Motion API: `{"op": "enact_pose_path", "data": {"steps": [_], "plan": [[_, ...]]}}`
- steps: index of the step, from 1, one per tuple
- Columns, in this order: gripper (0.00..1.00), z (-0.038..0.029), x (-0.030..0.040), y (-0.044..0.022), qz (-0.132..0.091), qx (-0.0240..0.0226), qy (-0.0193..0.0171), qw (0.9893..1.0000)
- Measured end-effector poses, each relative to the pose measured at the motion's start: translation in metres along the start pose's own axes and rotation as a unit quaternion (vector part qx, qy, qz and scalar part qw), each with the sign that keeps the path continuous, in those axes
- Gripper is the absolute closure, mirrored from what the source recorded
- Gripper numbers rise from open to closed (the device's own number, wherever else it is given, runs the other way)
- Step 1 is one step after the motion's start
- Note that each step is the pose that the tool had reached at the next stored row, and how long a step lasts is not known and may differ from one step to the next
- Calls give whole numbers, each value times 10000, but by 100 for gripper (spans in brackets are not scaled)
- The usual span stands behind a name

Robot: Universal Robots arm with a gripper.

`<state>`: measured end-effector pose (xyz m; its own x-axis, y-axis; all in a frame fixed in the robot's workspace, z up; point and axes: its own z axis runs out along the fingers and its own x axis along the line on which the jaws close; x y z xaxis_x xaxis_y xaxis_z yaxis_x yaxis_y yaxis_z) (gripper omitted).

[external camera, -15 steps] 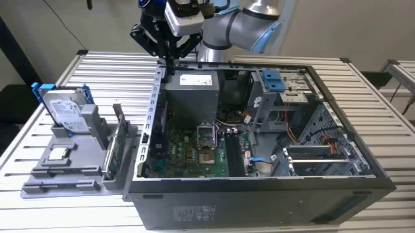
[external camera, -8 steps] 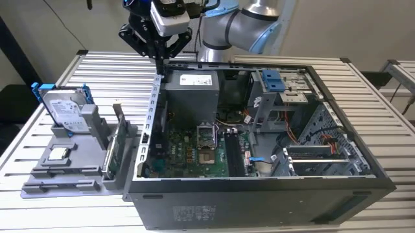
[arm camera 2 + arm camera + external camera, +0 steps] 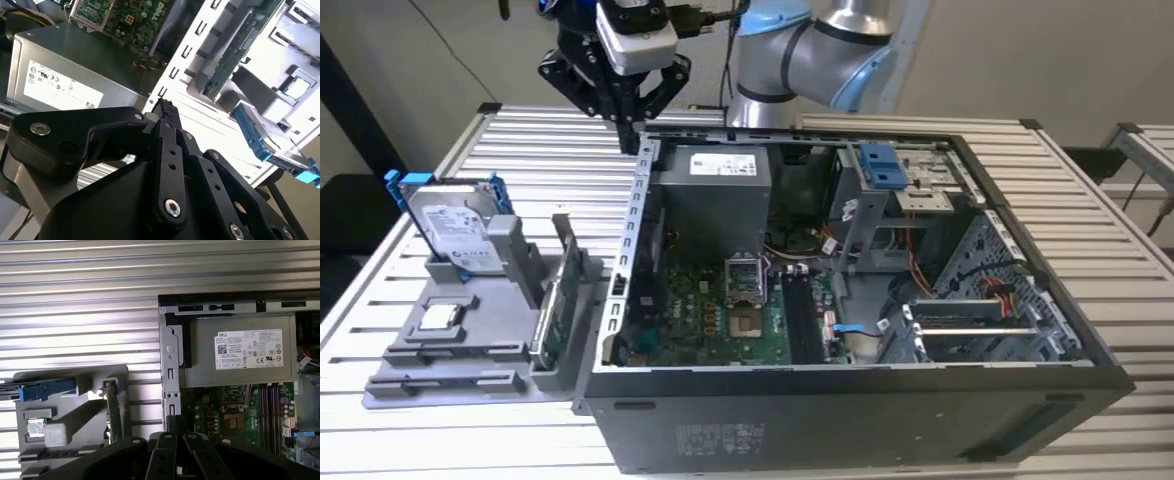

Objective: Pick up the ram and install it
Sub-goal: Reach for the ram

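Standing here, I'd say the job is all but done. The tool (image 3: 630, 140) hangs in the upper left of the exterior view, above the back corner of the open computer case (image 3: 854, 420). It points straight down with its fingers clenched together. In the second wrist view they meet at the tips, and I can see nothing held between them.

The ram (image 3: 460, 351), as best I can make out, is the slim dark strip in a memory slot on the board inside the case. The grey holder sits on the slatted tabletop (image 3: 534, 150) at the lower left of the exterior view, well apart from the tool. Its empty slots are below the hard drive (image 3: 454, 235) with its blue rails and just left of the green card (image 3: 558, 295), which stands on edge. So both the pick-up and the fitting are done, and the tool is drawing away.

The ram's long axis runs up and down the frame, roughly in line with the green card. The memory slots (image 3: 795, 315) on the board inside the case run up and down the frame, so the ram lies in line with them. I cannot tell whether any other slot is filled.
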<state>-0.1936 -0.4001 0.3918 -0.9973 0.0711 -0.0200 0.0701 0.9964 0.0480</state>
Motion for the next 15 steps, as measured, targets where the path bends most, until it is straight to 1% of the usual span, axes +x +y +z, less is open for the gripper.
{"op": "enact_pose_path", "data": {"steps": [11, 15], "plan": [[89, -6, 322, -37, 1, 0, 0, 10000], [89, -8, 451, -51, 0, 0, 0, 10000]]}}
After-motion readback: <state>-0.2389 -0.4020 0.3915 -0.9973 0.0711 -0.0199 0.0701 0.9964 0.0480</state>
